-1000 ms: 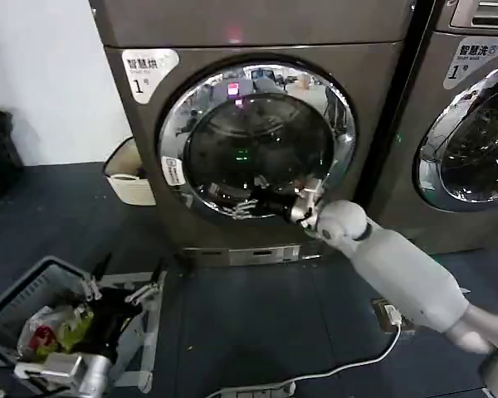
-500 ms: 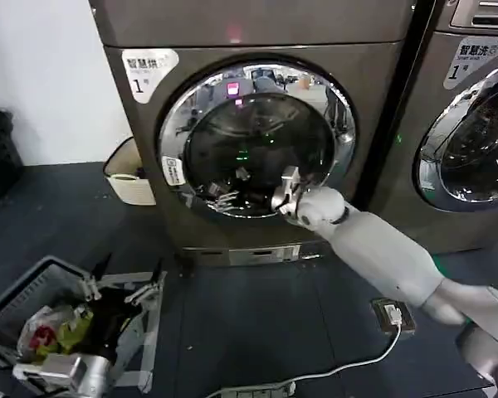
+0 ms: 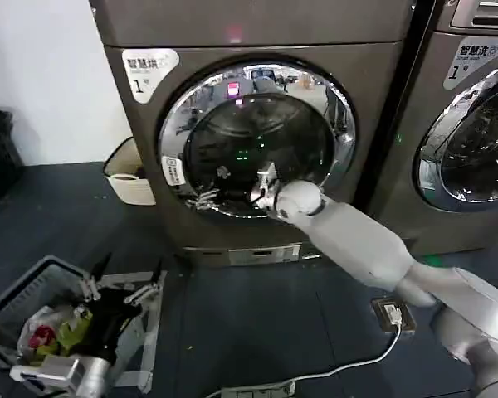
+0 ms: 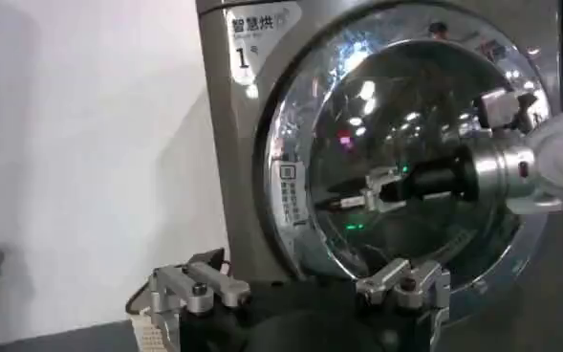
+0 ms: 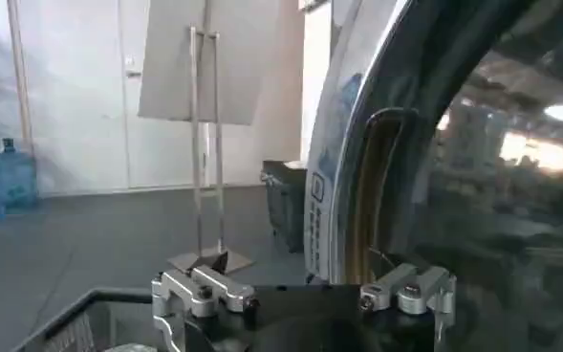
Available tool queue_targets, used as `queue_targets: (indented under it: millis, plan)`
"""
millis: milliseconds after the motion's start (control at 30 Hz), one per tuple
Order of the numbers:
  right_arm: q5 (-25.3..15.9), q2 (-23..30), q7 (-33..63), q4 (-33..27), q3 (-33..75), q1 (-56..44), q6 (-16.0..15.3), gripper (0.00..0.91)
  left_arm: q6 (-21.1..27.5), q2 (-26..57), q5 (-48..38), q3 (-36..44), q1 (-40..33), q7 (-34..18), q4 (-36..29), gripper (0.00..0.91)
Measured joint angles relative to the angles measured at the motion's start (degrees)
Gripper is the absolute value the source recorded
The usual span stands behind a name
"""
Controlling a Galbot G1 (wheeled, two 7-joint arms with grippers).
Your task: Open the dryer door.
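The grey dryer (image 3: pixel 149 124) has a round glass door (image 3: pixel 257 137) in a chrome ring, and the door lies flush with the front. My right arm reaches across the glass. Its gripper (image 3: pixel 202 199) is open at the door's lower left rim, just below and to the right of a small white label (image 3: pixel 173 170). The left wrist view shows that right gripper (image 4: pixel 343 203) from the side, pointing at the rim beside the label (image 4: pixel 287 187). In the right wrist view the open fingers (image 5: pixel 201 289) frame the chrome rim (image 5: pixel 325 191). My left gripper (image 3: pixel 120 292) hangs open, low over a basket, apart from the dryer.
A grey laundry basket (image 3: pixel 17 294) with clothes stands on the floor at the lower left. A white bin (image 3: pixel 129 178) sits by the dryer's left side. A second machine (image 3: pixel 473 124) stands to the right. A white cable and plug (image 3: pixel 390 315) lie on the floor.
My right gripper has swept leftward across the door glass, from the lower middle to the lower left rim. The left arm has not moved. The door still looks shut.
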Motion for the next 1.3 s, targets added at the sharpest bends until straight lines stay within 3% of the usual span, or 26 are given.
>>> queue_targets:
  millis: [733, 1033, 1300]
  plan:
    - [-1.2, 4.6, -4.7, -5.6, -1.3, 1.7, 0.2, 0.907, 0.6, 1.1, -2.2, -1.0, -0.7, 0.0, -0.9, 0.907]
    - [0.0, 2.3, -7.4, -3.2, -3.1, 2.6, 0.0, 0.907, 1.1, 5.7, -7.3, -3.8, -4.2, -0.6, 2.6, 0.907]
    - [2.3, -2.9, -8.9, 2.2, -4.9, 2.8, 0.1, 0.907, 2.5, 12.2, -13.8, -6.5, -8.6, -0.8, 7.0, 0.907]
